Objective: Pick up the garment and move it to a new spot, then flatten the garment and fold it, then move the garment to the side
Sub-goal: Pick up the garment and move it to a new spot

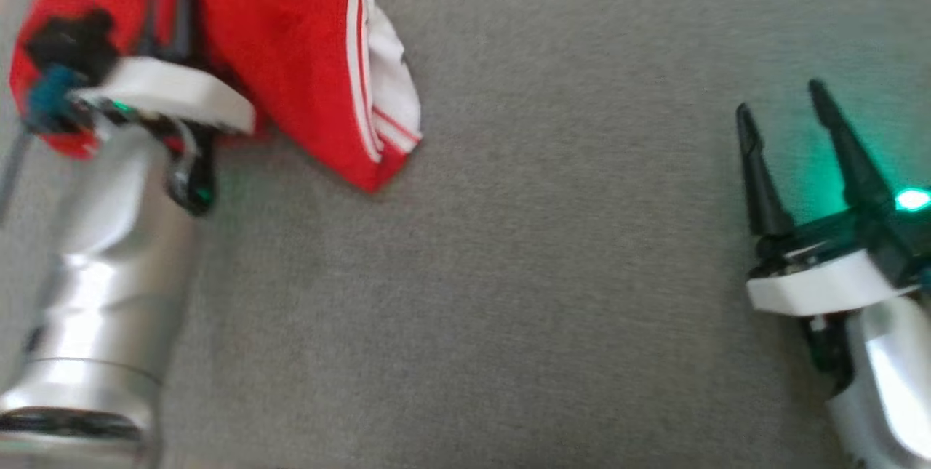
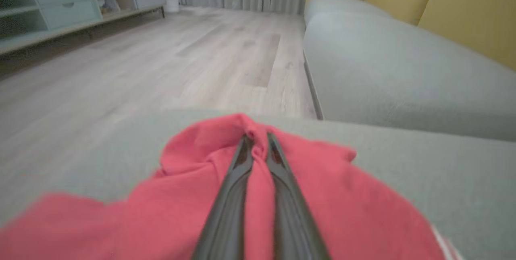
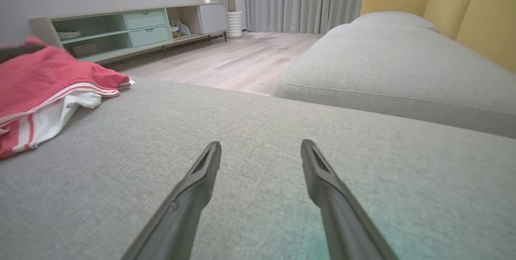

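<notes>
While the broad grey woven sofa cushion spreads beneath both arms, the crumpled red cotton garment with white stripes sits bunched at its far left. It looks light, soft and floppy, best taken by a hem. The left gripper is clamped on a red fold; the right gripper hovers well apart, fingers spread.

SURFACE: you have a grey woven-fabric sofa cushion | ON IT: a crumpled red cloth garment with white stripes, lying at the upper left of your head view | BESIDE: a second grey sofa cushion, pale wooden floor beyond
</notes>
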Controlling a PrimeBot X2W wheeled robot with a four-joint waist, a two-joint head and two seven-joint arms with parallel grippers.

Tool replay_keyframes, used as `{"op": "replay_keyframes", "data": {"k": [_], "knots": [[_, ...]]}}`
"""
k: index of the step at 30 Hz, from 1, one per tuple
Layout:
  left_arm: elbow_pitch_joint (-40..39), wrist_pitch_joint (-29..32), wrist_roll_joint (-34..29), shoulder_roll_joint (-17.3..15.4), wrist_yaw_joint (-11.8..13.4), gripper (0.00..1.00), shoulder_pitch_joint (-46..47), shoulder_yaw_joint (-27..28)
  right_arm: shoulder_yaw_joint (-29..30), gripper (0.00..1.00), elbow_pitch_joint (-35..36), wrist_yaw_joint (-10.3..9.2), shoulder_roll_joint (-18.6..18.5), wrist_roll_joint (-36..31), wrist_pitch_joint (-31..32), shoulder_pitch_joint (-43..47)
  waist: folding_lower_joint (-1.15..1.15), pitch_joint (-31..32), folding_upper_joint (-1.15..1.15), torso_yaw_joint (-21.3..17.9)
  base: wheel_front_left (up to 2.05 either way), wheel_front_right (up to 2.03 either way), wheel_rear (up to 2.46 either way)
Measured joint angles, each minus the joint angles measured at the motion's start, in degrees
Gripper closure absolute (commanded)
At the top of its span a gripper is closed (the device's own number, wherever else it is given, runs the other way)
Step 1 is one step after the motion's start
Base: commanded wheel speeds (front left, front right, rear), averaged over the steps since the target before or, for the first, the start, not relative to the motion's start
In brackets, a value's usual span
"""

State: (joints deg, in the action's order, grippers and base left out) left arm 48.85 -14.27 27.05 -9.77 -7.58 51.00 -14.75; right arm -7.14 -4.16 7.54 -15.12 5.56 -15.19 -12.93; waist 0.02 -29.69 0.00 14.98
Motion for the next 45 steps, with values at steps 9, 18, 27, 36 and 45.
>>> {"op": "replay_keyframes", "data": {"k": [9,18,27,36,45], "knots": [[-18.40,-0.13,-2.91,-6.61,0.00,1.00,-2.33,-1.96,-0.99,0.00,-1.58,0.00,7.35,0.78,0.16,3.01,-0.02,9.46,0.00,-8.28,0.00,0.00,0.00],[-34.00,9.36,-1.30,-8.37,0.05,1.00,-3.73,-5.03,-0.79,0.00,0.04,0.00,10.40,1.08,0.18,7.77,-0.03,17.02,0.00,-20.05,0.00,0.00,0.00],[-36.20,14.18,0.09,-8.08,0.54,1.00,-7.05,-8.87,-1.14,0.00,1.88,0.00,11.46,2.18,0.16,7.50,-0.03,16.71,0.00,-28.57,0.00,0.00,0.00],[-20.30,1.04,-4.80,-6.94,3.45,0.00,-11.76,-11.32,-3.28,0.00,1.26,0.00,12.09,4.61,0.18,3.03,0.00,9.51,0.00,-29.58,0.00,0.00,0.00],[-37.67,-0.45,-14.07,1.69,10.68,0.00,-31.59,-3.55,-1.25,0.00,-1.47,0.00,12.15,4.57,0.18,5.50,-0.03,13.27,0.01,-24.45,0.00,0.00,0.00]]}}
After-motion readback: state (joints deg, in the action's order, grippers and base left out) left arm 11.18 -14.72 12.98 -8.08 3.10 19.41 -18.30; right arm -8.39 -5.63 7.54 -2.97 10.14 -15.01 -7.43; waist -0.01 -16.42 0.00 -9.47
